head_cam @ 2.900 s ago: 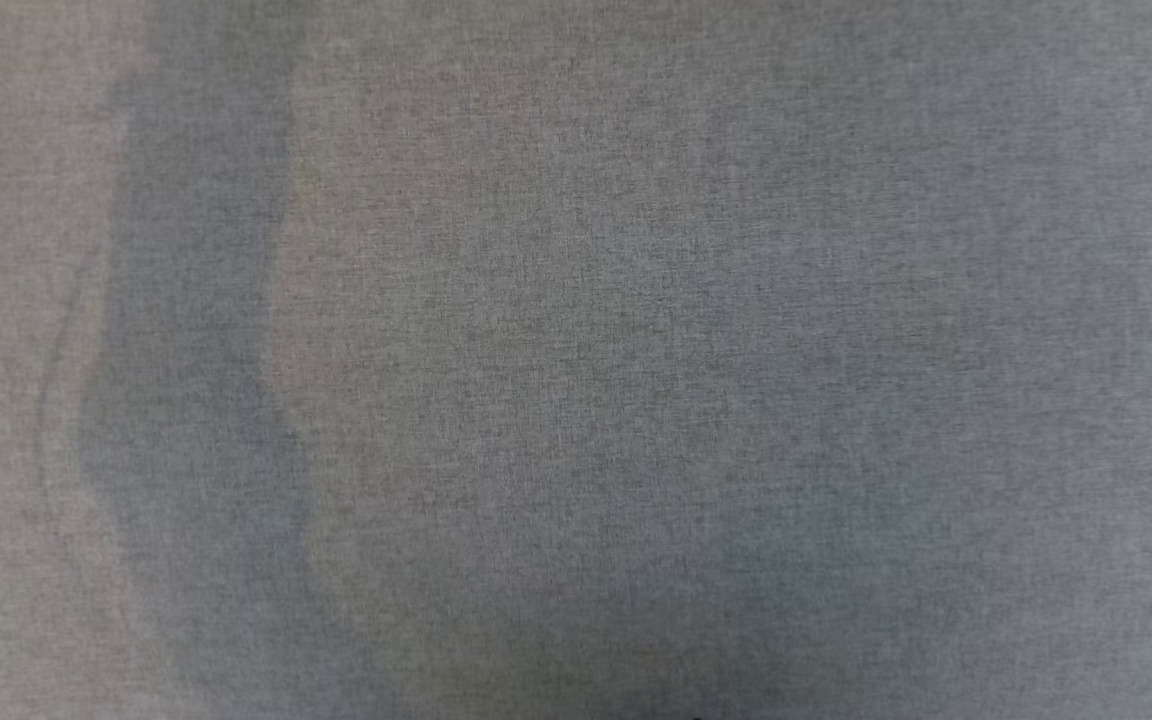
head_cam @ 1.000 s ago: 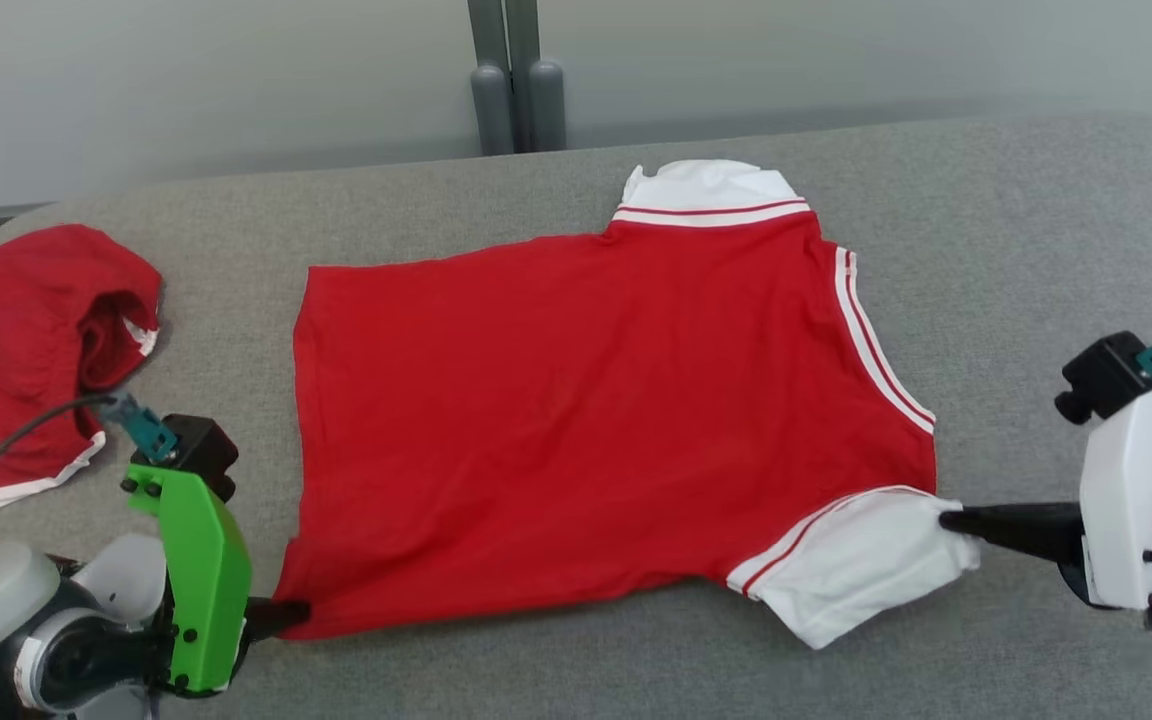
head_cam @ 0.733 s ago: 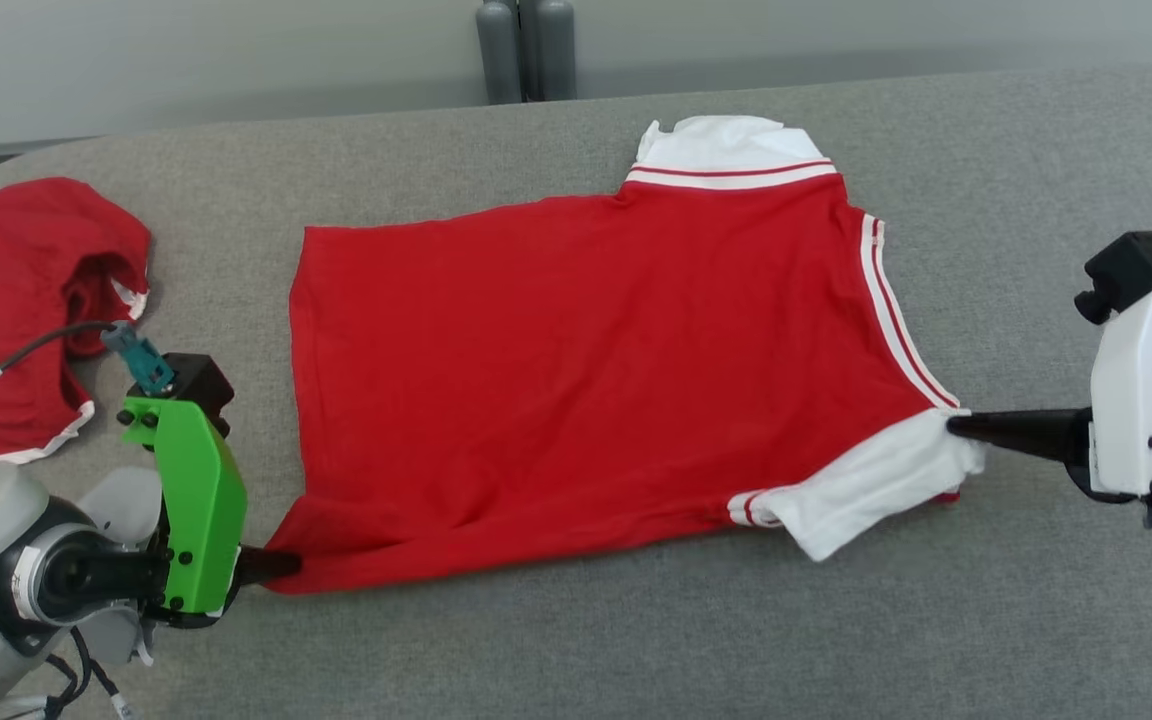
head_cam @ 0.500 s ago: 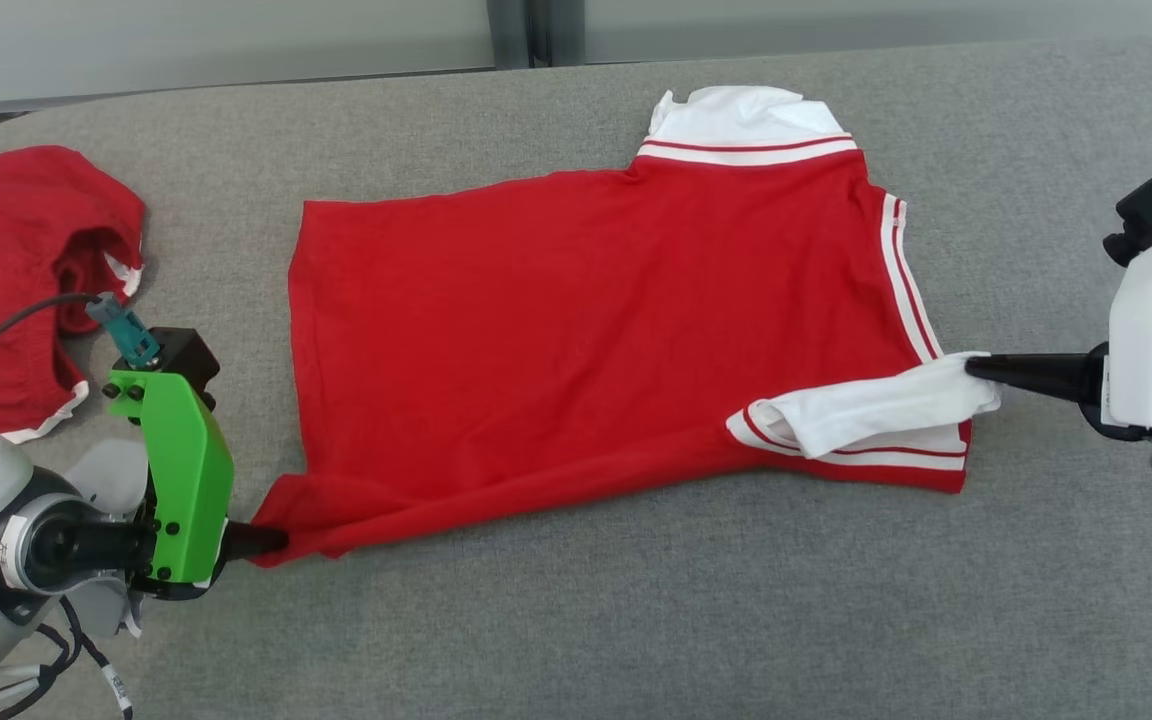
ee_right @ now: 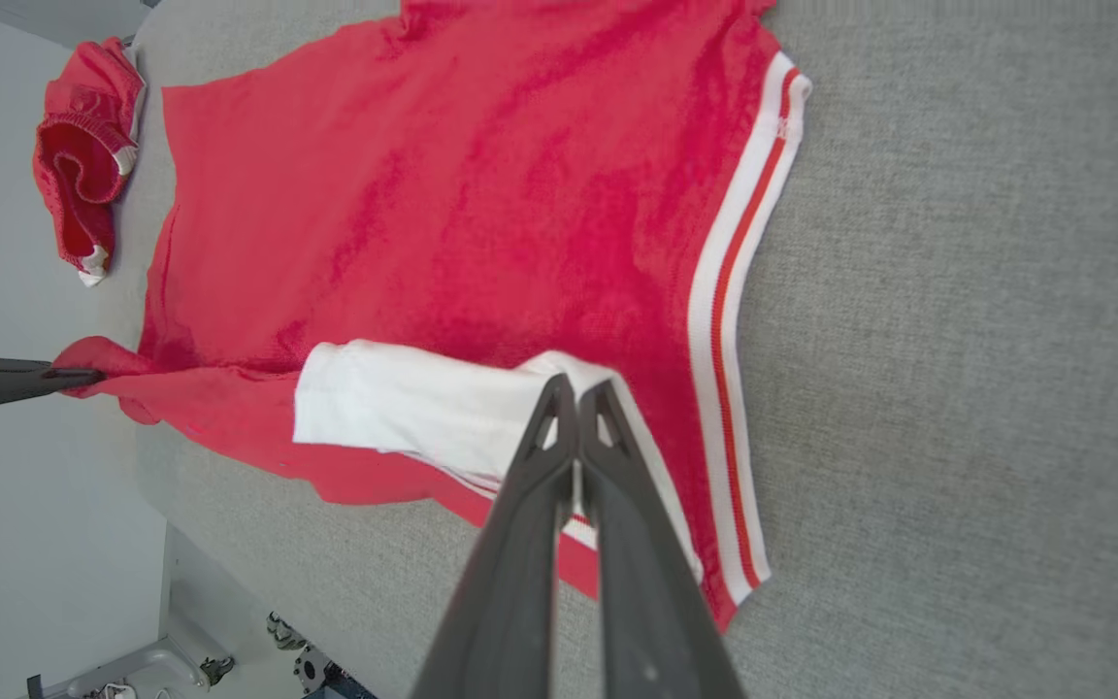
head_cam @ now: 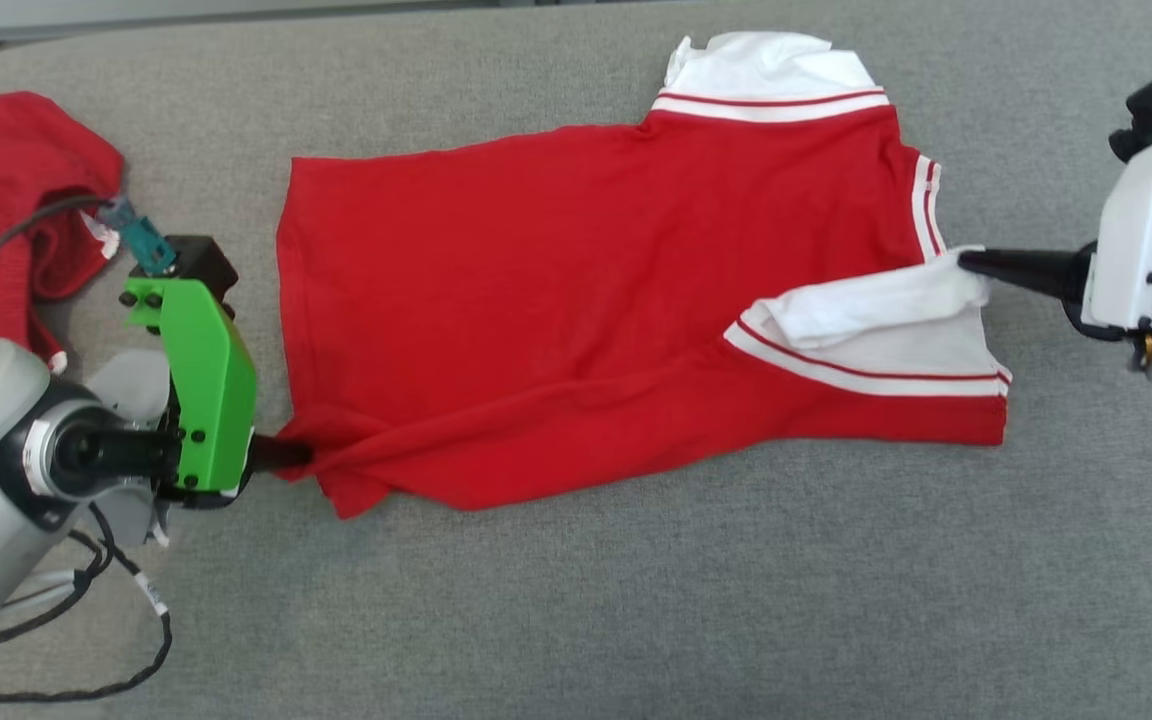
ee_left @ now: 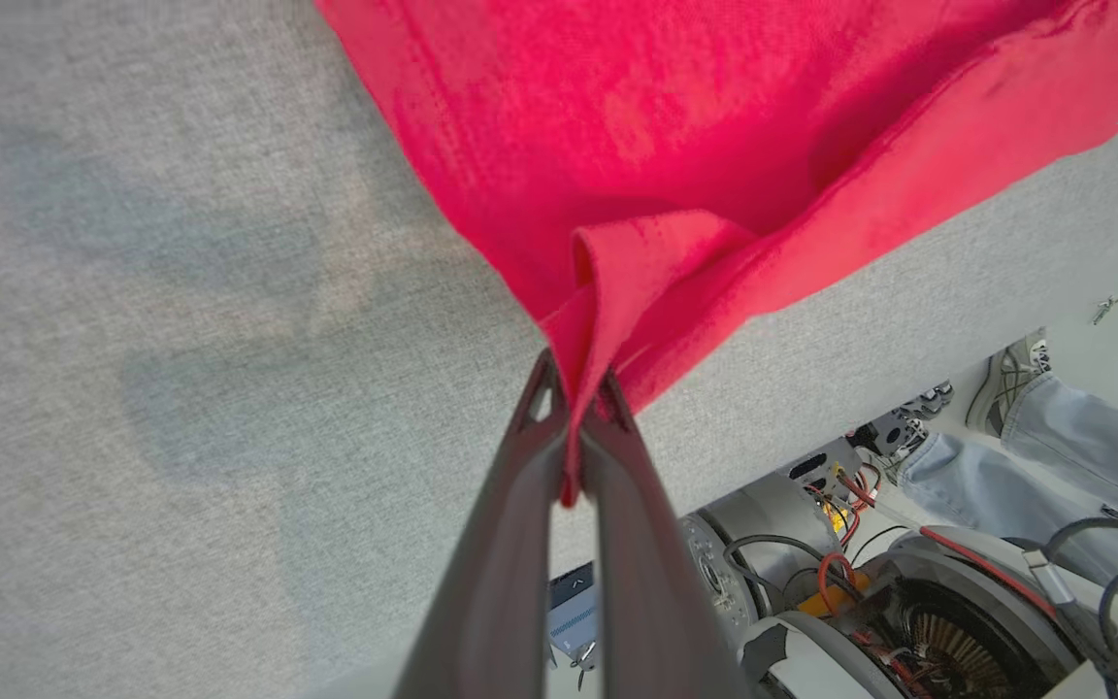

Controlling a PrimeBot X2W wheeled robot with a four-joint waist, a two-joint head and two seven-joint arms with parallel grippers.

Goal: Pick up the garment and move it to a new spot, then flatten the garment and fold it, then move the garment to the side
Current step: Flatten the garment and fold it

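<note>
The garment (head_cam: 576,290) is a red shirt with white striped sleeves, spread on the grey table (head_cam: 636,620). My left gripper (head_cam: 301,455) is shut on its near left hem corner, which bunches between the dark fingers (ee_left: 520,505). My right gripper (head_cam: 966,262) is shut on the white sleeve (head_cam: 876,300) and holds it lifted and folded inward over the red body. From the right wrist camera, the sleeve (ee_right: 423,403) lies across the garment (ee_right: 481,194) from my right gripper (ee_right: 576,393). The left gripper (ee_right: 83,377) pinches the far corner there.
A second red garment (head_cam: 16,200) lies crumpled at the table's far left, beside the green left wrist housing (head_cam: 201,385). Beyond the table edge, the left wrist view shows the robot base with cables (ee_left: 908,621) and a person's jeans and shoe (ee_left: 1054,427).
Both grippers have carried the garment's near edge away from me, folding the sleeve and hem inward over the body. The head camera has tilted down, hiding most of the wall.
</note>
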